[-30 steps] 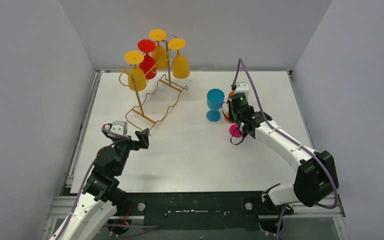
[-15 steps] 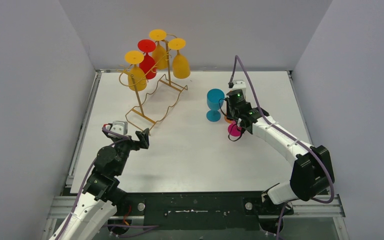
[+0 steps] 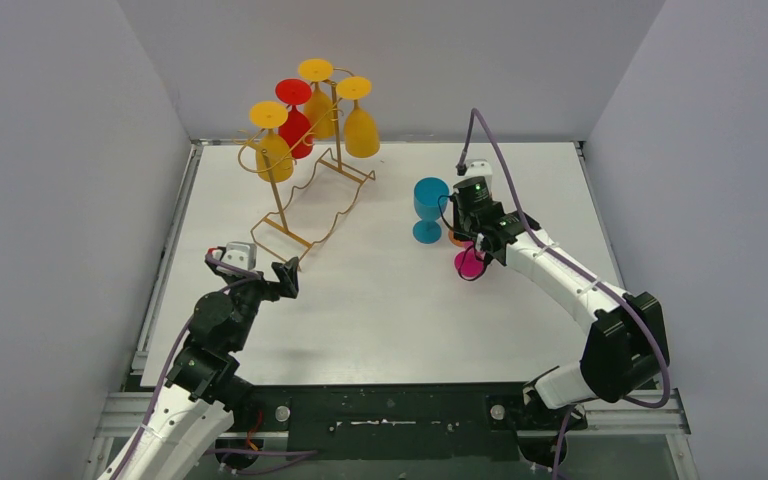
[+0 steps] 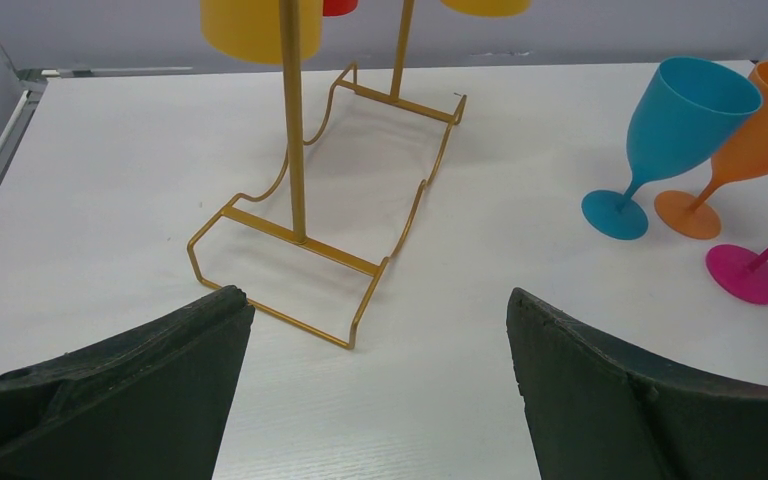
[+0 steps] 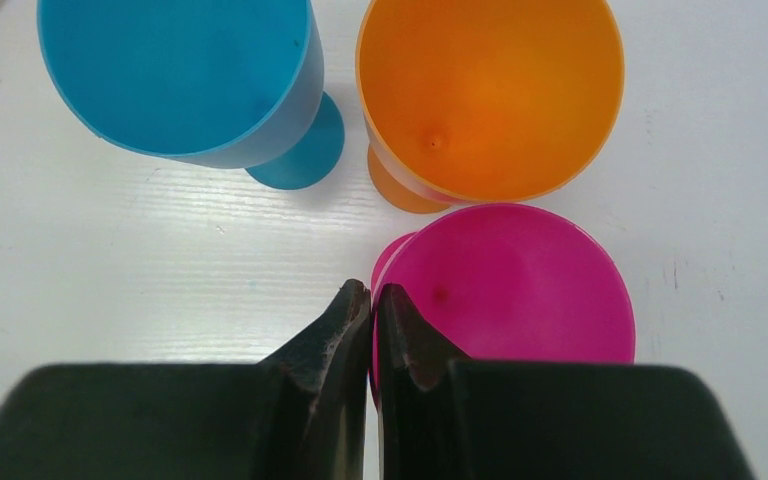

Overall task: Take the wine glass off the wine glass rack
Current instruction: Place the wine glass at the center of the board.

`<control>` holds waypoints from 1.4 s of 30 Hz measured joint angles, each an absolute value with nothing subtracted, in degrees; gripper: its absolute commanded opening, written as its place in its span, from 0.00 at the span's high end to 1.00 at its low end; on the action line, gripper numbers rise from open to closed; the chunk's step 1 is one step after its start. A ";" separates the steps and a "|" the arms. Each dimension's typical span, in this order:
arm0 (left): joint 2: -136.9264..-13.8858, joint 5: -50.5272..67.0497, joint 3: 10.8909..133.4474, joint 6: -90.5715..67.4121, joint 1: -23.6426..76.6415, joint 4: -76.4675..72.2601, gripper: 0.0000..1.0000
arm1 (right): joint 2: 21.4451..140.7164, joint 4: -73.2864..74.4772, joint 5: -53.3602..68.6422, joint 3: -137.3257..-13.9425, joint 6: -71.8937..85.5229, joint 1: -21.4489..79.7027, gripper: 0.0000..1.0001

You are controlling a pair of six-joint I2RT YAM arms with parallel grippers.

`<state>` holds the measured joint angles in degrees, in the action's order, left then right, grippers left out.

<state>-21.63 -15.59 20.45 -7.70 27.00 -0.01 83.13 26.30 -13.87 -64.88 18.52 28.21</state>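
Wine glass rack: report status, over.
Left gripper open, facing wine glass rack. Right gripper shut at pink glass rim. Rack holds three yellow glasses, one red glass. Nothing blocks it.

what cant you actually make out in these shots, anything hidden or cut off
- Right wrist view: whether the shut right gripper pinches the pink glass rim; its own fingers cover the spot.
- Top view: the orange glass is mostly hidden behind the right arm.
- Left wrist view: the yellow glasses on the wine glass rack are cut off by the top edge.
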 measured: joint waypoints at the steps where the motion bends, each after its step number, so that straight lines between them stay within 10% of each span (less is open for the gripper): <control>1: -21.63 -15.55 20.45 -7.68 27.00 0.01 0.03 | 83.13 26.39 -13.87 -64.88 18.55 28.21 0.95; 24: -21.96 -14.76 20.45 -7.31 27.00 0.03 0.03 | 79.24 28.97 -11.35 -68.53 19.42 28.21 0.45; 42: -28.10 -15.73 24.40 -9.39 27.00 6.20 0.03 | 83.83 8.97 9.17 -76.38 35.88 28.10 0.41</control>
<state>-28.10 -15.73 24.40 -9.39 27.00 6.20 83.83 8.97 9.17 -76.38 35.88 28.10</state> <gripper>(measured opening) 0.974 0.592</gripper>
